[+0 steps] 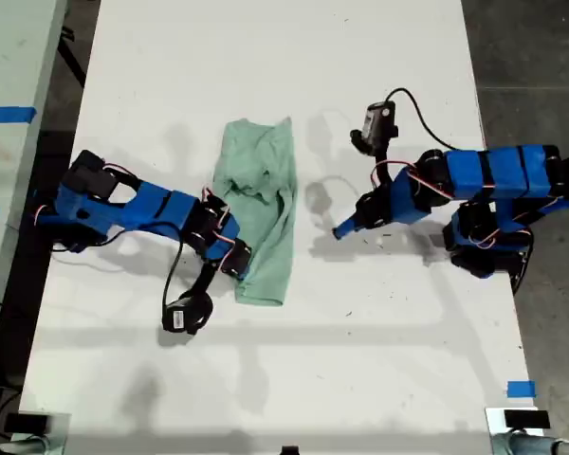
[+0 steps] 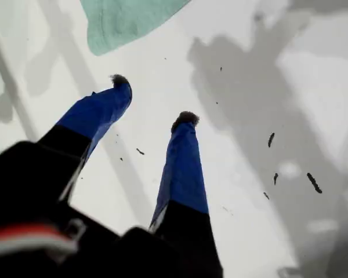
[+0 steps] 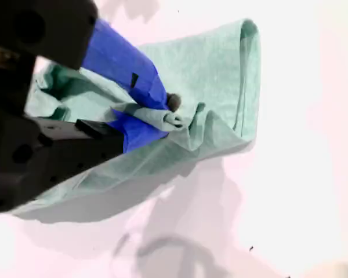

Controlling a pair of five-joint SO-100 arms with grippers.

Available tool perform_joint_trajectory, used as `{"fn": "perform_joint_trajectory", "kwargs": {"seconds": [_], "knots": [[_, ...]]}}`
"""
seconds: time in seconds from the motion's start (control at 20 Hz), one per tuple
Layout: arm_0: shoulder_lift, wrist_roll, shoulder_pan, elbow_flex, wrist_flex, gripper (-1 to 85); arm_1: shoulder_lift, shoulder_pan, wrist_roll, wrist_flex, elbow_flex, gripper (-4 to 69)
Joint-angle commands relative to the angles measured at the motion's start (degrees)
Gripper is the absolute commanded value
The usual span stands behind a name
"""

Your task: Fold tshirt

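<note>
The white surface point(image 1: 266, 379) carries little besides the cloth: a strip of blue tape point(image 1: 521, 389) sits near its lower corner on the exterior view's right, and small dark specks point(image 2: 313, 182) dot the bare top under my first claw. Nothing lies between either arm and the cloth.

The tshirt point(image 1: 263, 213) lies in the middle of the surface, bunched into a long, narrow, rumpled band running up and down the exterior view, with folds gathered at its upper part.

My first claw point(image 2: 153, 101) stands open at a moderate spread, its two blue-taped fingers point(image 2: 182, 168) apart over bare surface and holding nothing; a corner of the mint cloth shows just beyond the tips. That arm lies on the exterior view's right, stretched low toward the cloth, its tip short of it.

My second claw point(image 3: 162, 116) is closed on a pinched fold of the tshirt, cloth squeezed between the blue fingers. Its arm reaches in from the exterior view's left, the claw at the cloth's edge there.
</note>
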Motion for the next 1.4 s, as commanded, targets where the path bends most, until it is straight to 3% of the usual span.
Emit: {"fn": "perform_joint_trajectory", "kwargs": {"seconds": [0.0, 0.15, 0.4, 0.55, 0.65, 0.75, 0.85, 1.05, 1.35], "knots": [[0.6, 3.9, 0.5, -3.9, -8.1, 24.9, 3.3, -1.3, 0.8, -2.7, -0.1, 18.8], [0.2, 10.3, 0.4, -3.9, -16.4, 32.2, 3.3, -1.8, 1.2, -4.0, 0.7, 18.8], [5.2, 12.2, 1.4, -3.3, -16.9, 33.3, 3.3, -2.4, 1.4, -4.8, 1.1, 18.7], [8.7, 4.2, 2.4, -0.4, -10.2, 31.6, 3.3, -3.3, 1.9, -4.8, 1.2, 18.7], [12.0, -5.4, 1.9, 4.1, -4.7, 28.6, 3.3, -4.3, 2.8, -5.1, 1.2, 17.9], [20.0, -15.7, 1.8, 15.0, -5.8, 25.9, 1.1, -5.9, 2.8, -6.3, -0.8, 18.5], [28.3, -20.6, 1.6, 25.1, -11.5, 25.9, -4.8, -7.5, 3.3, -5.5, -6.9, 19.2], [25.7, -22.2, -1.1, 24.9, -10.3, 26.7, -22.1, -9.9, 5.6, -1.1, -25.4, 29.0], [22.1, -21.6, -2.5, 23.8, -6.5, 29.1, -49.7, -11.7, 10.4, 15.8, -61.3, 36.2]]}}
